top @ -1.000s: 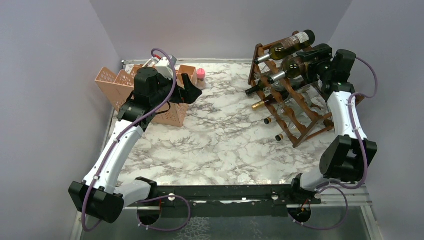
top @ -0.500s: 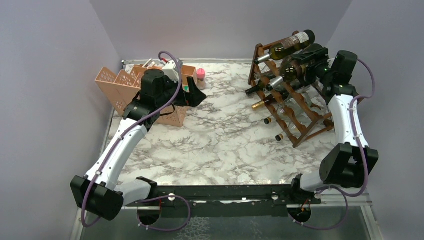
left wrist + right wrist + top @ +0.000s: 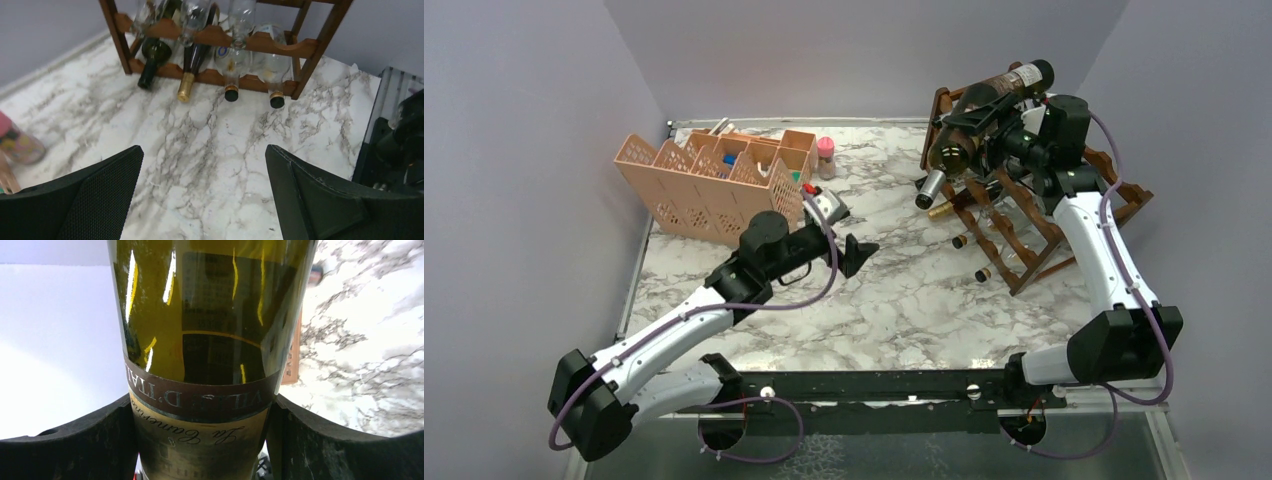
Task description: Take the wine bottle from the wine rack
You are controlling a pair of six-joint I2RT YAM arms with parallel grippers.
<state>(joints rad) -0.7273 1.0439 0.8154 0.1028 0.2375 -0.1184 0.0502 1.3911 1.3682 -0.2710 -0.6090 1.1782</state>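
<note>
The white marble-patterned table carries the dark reddish-brown wooden wine rack at its two o'clock corner. At the rack's ten o'clock side, the olive-green glass wine bottle slants with its neck toward seven o'clock. My right gripper clamps its labelled body between both black fingers. My left gripper hangs over mid-table, jaws spread wide, holding nothing, the rack at its two o'clock.
</note>
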